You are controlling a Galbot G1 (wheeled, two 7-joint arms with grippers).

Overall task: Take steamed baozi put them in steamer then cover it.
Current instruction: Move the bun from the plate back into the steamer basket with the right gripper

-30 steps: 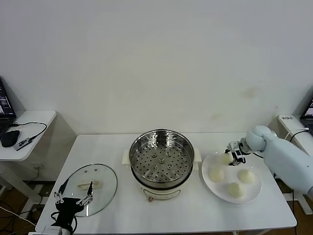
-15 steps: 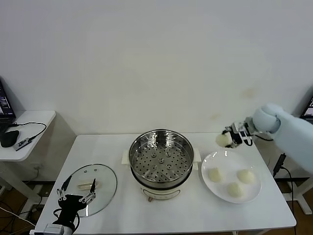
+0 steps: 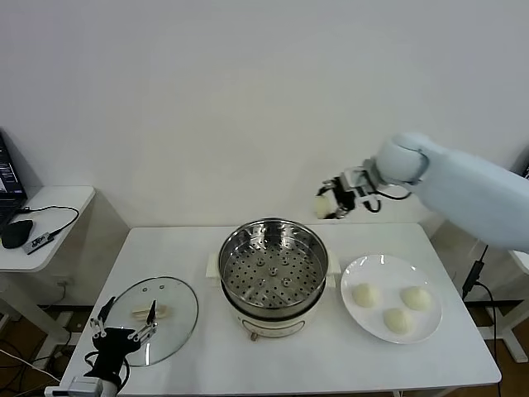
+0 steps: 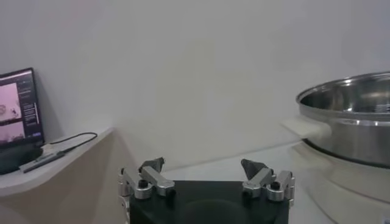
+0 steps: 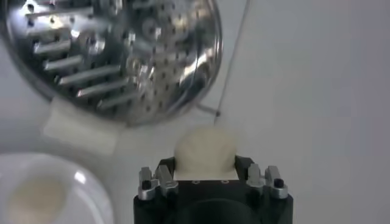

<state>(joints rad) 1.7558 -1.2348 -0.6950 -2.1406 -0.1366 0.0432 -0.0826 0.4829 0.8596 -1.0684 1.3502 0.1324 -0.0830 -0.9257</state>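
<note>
My right gripper (image 3: 331,204) hangs in the air just behind and to the right of the steamer (image 3: 274,270), shut on one cream-white baozi (image 3: 323,207). From the right wrist, that baozi (image 5: 205,150) fills the gap between the fingers, with the steamer's perforated bottom (image 5: 116,55) beyond it. The steel steamer basket is empty in its cream pot base. Three more baozi (image 3: 365,294) lie on the white plate (image 3: 359,321) to the right. My left gripper (image 3: 124,335) waits open, raised above the table's front left by the glass lid (image 3: 154,318).
The glass lid lies flat on the white table (image 3: 331,364), left of the steamer. A side desk (image 3: 41,223) with a mouse and cable stands further left. The left wrist view shows the steamer's rim (image 4: 347,97) and a screen (image 4: 17,112).
My right gripper has lifted one baozi off the plate and carried it up and to the left, toward the steamer. The left arm has stayed put.
</note>
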